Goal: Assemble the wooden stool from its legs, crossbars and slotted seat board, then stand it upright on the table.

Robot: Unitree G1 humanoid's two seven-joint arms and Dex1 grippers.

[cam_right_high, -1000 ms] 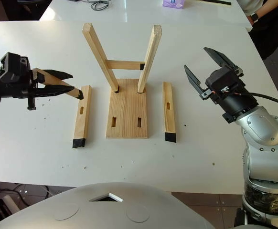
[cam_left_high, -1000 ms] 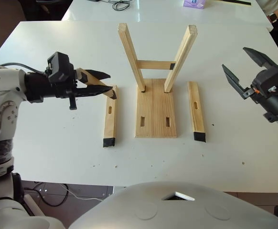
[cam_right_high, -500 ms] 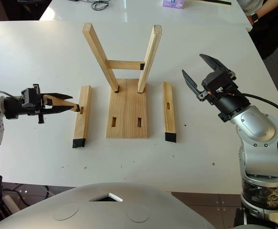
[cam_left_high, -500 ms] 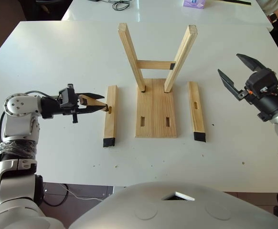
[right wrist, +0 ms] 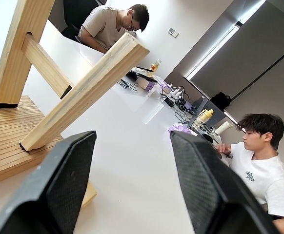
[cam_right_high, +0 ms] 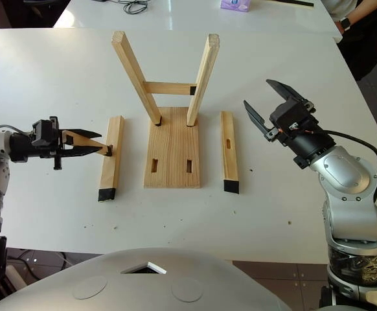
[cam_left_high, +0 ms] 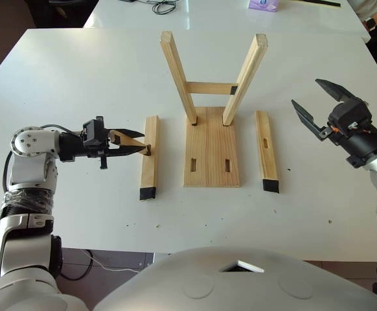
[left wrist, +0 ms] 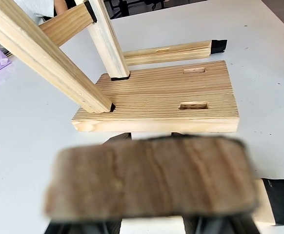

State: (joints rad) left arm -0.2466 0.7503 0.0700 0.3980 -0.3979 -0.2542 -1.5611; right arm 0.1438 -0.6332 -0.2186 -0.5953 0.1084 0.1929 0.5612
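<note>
- The seat board lies flat on the white surface.
- Two upright legs stand in the slots at the seat board's far end. They lean apart toward the top.
- A fitted crossbar joins the two legs above the seat board.
- The two near slots in the seat board are unfilled.
- A loose left leg lies on the surface just left of the seat board and parallel to it, black-tipped end nearest the robot.
- A loose right leg lies in the same way just right of the seat board.
- The left pincer is left of the seat board, clamped on a short loose crossbar. The crossbar's tip is at the slot of the loose left leg.
- The right pincer hovers well right of the seat board, beyond the loose right leg. Its fingers are spread wide apart and hold nothing.
</note>
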